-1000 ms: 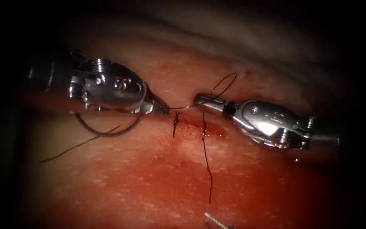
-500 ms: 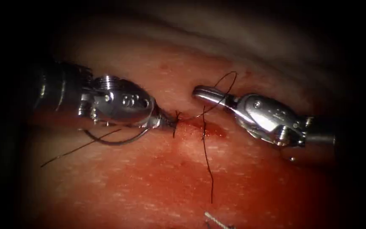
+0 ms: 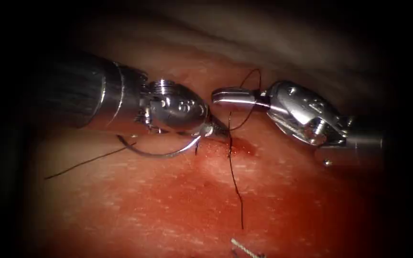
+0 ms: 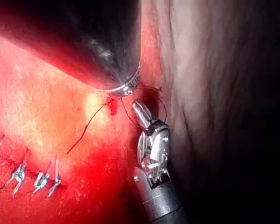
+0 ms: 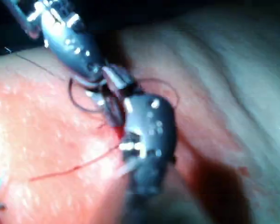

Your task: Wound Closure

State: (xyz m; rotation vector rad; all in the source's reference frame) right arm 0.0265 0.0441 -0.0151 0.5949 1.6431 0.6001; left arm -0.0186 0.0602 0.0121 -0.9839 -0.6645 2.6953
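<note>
Endoscope view: on the tissue (image 3: pixel 168 210) we see the left tool (image 3: pixel 214 128) clamping the needle (image 3: pixel 161 152) near its end, lying outside just left of the cut (image 3: pixel 225 145); the right tool (image 3: pixel 225 96), closed, has thread (image 3: pixel 252 79) looped about it. We judge knot-tying underway.

— You've got the tissue (image 3: pixel 178 200) running deep red, fading pale and creamy along the far edge, and a darker red fluid (image 3: pixel 237 149) pooled at the cut.

— And your metal?

— The left claw (image 3: pixel 216 128) and right claw (image 3: pixel 228 97) gleam silver on dark shafts, the needle (image 3: pixel 161 153) shines steel-grey, and the thread (image 3: pixel 236 186) is near black.
</note>
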